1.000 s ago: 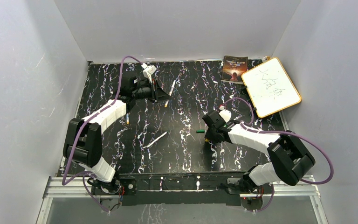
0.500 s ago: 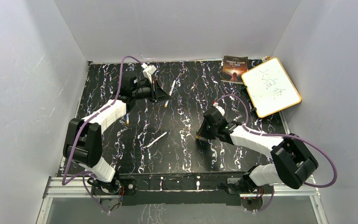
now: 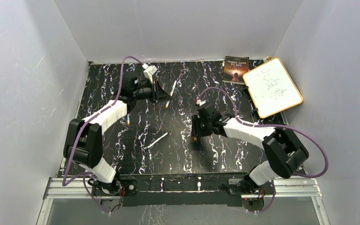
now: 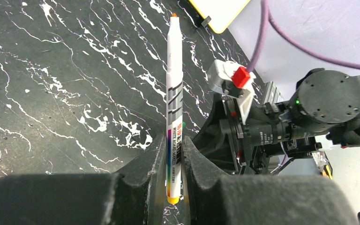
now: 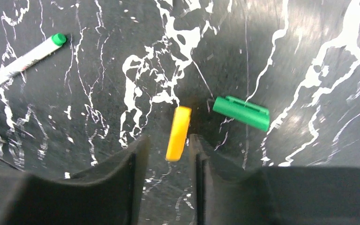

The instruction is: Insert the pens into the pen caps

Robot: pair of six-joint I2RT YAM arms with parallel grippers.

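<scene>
My left gripper (image 4: 173,140) is shut on a white marker pen (image 4: 174,89), whose orange tip points away from the wrist. From above, that gripper (image 3: 161,96) sits at the back left with the pen (image 3: 172,89) beside it. My right gripper (image 5: 166,140) is open low over the table. A yellow pen cap (image 5: 178,133) stands between its fingers, close to the right one and clear of the left. A green pen cap (image 5: 241,112) lies just right of it. A second pen (image 5: 23,61) with a green end lies at the upper left, at mid table (image 3: 158,139) from above.
A book (image 3: 236,69) and a yellow-framed whiteboard (image 3: 273,86) lie at the back right corner. Grey walls close in the black marbled table (image 3: 122,154) on three sides. A small orange-tipped piece (image 3: 128,120) shows beside the left forearm.
The right gripper has moved left and a little farther back across the table. Its jaws have widened around the yellow cap. The left arm and its pen have not moved.
</scene>
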